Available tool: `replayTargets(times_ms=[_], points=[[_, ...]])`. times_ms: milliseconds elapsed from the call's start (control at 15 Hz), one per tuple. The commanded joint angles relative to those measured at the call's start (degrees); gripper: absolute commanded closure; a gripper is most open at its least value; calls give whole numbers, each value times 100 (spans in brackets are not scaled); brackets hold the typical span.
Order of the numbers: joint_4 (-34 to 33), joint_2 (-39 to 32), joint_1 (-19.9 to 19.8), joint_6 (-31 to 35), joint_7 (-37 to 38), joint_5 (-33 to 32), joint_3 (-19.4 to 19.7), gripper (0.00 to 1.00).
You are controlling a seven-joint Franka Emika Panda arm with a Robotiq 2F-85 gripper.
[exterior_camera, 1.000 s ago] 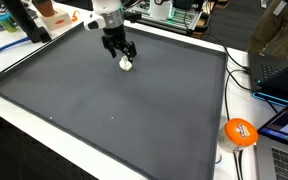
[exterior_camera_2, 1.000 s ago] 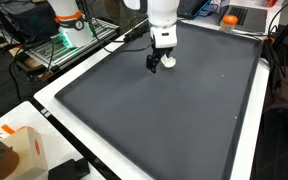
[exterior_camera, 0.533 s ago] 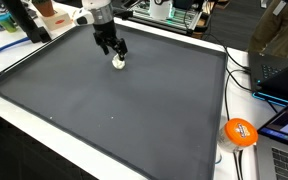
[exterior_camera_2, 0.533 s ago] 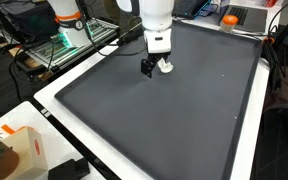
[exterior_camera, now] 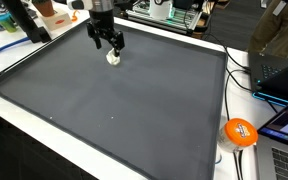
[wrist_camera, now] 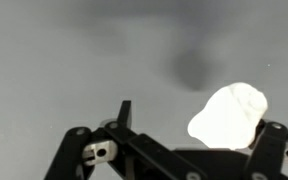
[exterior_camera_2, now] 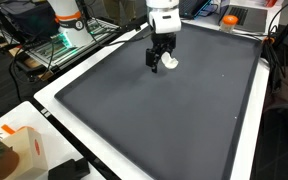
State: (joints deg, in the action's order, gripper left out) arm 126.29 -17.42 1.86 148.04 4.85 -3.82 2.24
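Over the far end of the dark desk (exterior_camera: 134, 110), the claw (exterior_camera: 110, 50) is hovering, a white lump (exterior_camera: 113, 57) sitting against one finger (wrist_camera: 272, 140); it is open, not pinching.

white lump (wrist_camera: 229, 113): overexposed, shape unclear | jaws: cut off below

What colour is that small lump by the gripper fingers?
Plain creamy white, no pattern. The lump shows best in the wrist view, bright against the grey mat.
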Motion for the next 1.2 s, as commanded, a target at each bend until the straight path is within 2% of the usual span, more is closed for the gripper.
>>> replayTargets(times_ms=[0, 400, 533, 800, 1000, 1133], points=[[82, -77, 406, -169, 609, -918, 225, 0], [-20, -406, 782, 32, 1434, -1728, 381, 0], [-83, -522, 751, -178, 1309, -1604, 288, 0], [-94, -688, 493, -400, 600, -827, -138, 0], [-125, -685, -34, -453, -300, 397, -624, 0], [-151, -638, -310, -380, -633, 1072, -765, 0]])
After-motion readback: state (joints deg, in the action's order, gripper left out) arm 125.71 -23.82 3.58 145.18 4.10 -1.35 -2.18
